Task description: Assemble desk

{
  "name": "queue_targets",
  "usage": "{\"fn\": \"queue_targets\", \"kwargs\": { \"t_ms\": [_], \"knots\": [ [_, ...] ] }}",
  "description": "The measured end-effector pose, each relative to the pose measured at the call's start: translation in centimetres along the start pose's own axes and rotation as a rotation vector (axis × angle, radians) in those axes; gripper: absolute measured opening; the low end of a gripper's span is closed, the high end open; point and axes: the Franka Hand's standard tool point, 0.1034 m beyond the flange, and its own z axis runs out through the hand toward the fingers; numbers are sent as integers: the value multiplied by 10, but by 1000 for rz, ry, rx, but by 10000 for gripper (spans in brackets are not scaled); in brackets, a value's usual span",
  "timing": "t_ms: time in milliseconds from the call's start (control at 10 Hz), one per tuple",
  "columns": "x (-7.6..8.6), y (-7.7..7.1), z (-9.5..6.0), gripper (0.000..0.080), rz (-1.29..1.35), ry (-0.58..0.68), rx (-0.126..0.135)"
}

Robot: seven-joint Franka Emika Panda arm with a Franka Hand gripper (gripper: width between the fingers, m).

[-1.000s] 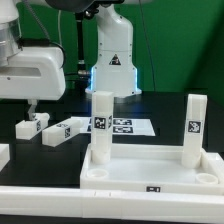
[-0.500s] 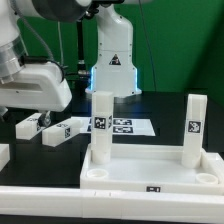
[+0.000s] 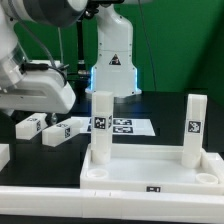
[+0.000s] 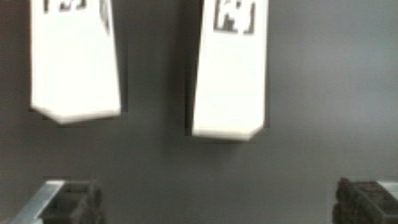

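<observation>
Two upright leg blocks (image 3: 100,125) are standing in the rimmed top (image 3: 150,172), nearest the exterior camera. Behind, two loose leg blocks (image 4: 228,70) are lying side by side, apart, on the black desk (image 3: 45,160). The end effector (image 4: 217,205) is hovering above them, spread wide, holding nothing. They are probably light, rigid, slick plastic, so gripping across the flat sides mid-length seems safest. Farther back, the marker board (image 3: 130,127) is lying flat.

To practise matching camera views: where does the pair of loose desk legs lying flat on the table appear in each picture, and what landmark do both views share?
Exterior view: the loose legs lie side by side at the exterior view's left, below the arm, behind the desk top.
Wrist view: both legs lie in the upper half of the picture, beyond the open gripper.
Shared landmark: the black-and-white tags on the legs.
</observation>
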Motion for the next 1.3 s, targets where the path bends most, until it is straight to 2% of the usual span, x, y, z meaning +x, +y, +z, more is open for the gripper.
{"fn": "queue_targets", "kwargs": {
  "t_ms": [400,500,600,700,900,1300],
  "knots": [
    [-4,2,11,649,10,-235,16],
    [-1,1,15,649,8,-260,11],
    [-8,0,23,649,16,-333,16],
    [-7,0,30,649,20,-383,13],
    [-2,-2,34,649,14,-371,1],
    [1,-11,42,649,-2,-369,-2]
  ]
}}
